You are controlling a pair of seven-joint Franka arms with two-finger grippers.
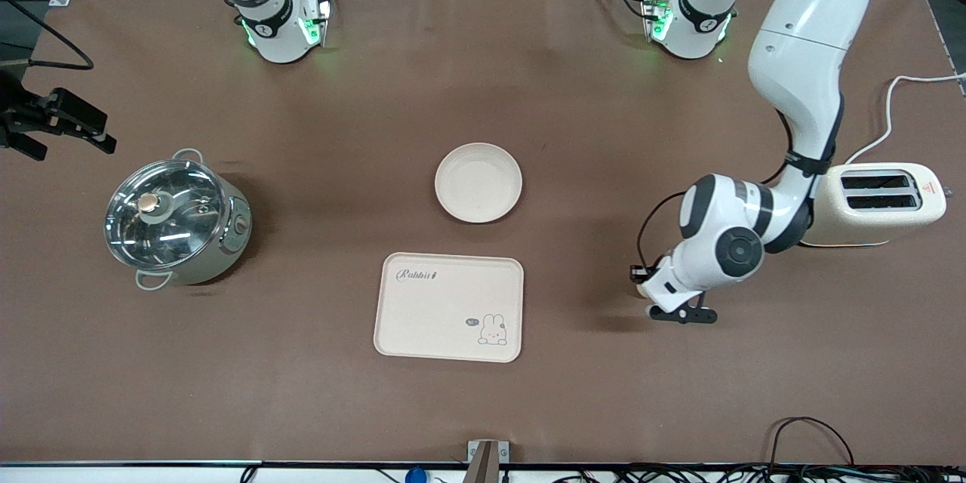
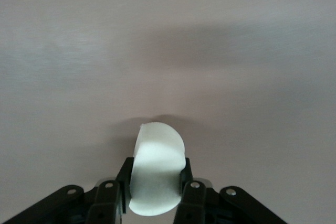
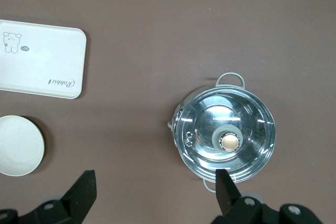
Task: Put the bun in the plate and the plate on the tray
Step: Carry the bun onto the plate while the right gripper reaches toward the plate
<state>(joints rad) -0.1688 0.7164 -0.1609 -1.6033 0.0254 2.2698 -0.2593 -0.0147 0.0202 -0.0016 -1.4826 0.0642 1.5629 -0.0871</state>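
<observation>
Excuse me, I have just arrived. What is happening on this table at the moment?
The left gripper is shut on the bun, low over the bare table toward the left arm's end, near the toaster. The plate is empty, and it sits on the table just farther from the front camera than the tray, which is also empty. The right gripper waits open, high over the lidded pot at the right arm's end.

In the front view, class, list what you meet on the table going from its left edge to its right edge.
Pot → tray → left gripper, its jaws shut on the bun → toaster. The plate is left out: it overlaps the tray's span.
</observation>
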